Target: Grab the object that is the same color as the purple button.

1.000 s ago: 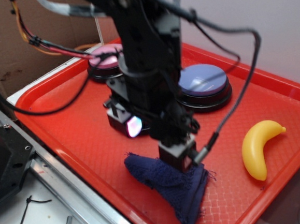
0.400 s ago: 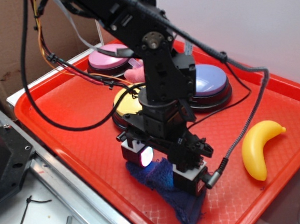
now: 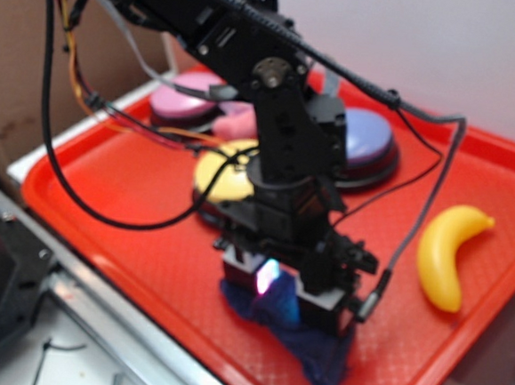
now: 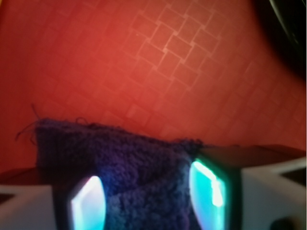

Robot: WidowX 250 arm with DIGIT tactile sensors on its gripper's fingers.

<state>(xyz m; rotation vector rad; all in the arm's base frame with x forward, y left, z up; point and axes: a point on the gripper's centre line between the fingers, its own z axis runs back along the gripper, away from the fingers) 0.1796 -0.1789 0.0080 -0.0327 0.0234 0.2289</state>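
From the exterior view we see the black arm folded steeply down, its pincer (image 3: 286,304) pressed onto the dark navy terry rag (image 3: 316,358) on the red waffle-textured tray (image 3: 105,207). Behind the pincer sits the domed purple button (image 3: 371,137); to its right lies a smooth yellow banana (image 3: 444,256).

In the wrist view we see the pincer (image 4: 146,196) with both glowing pads (image 4: 208,184) squeezing the fuzzy, frayed rag (image 4: 134,167) bunched between them.

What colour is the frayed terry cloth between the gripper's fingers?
Dark navy-purple; the frayed terry cloth shows best in the wrist view.
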